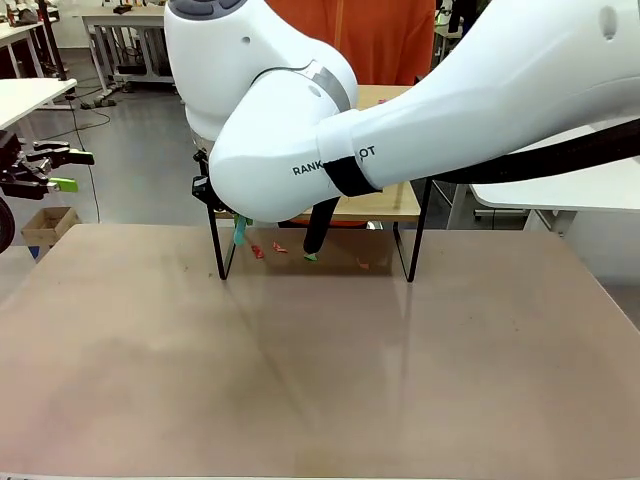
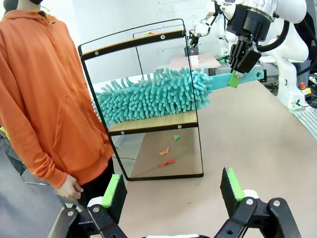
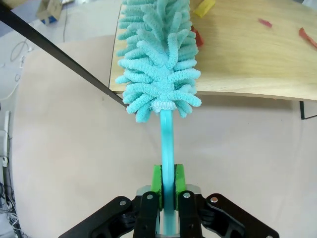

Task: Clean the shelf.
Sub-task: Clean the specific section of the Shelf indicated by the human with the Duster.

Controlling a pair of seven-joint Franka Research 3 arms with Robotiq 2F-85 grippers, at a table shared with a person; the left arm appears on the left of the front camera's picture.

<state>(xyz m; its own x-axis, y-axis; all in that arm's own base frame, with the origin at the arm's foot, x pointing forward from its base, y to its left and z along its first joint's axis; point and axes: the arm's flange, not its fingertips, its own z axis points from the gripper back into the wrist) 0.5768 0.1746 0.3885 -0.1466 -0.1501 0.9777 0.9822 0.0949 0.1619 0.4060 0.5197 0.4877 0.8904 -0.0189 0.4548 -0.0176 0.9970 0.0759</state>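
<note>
Shelf point(image 1: 390, 205) stands upright on legs at far middle of table point(image 1: 320, 380), long axis left-right. Teal fluffy duster point(image 2: 153, 96) lies across lower board at shelf's left end. Head points away toward person in orange hoodie point(image 2: 44, 89); handle sticks out near side. Right gripper point(image 3: 168, 176) clamped tight on handle, arm reaching across middle, wrist tipped down. Left gripper point(image 2: 171, 188) spread wide, holding nothing, raised above table, facing shelf's left end frame. Coloured scraps point(image 2: 167, 162) on table beneath shelf.
</note>
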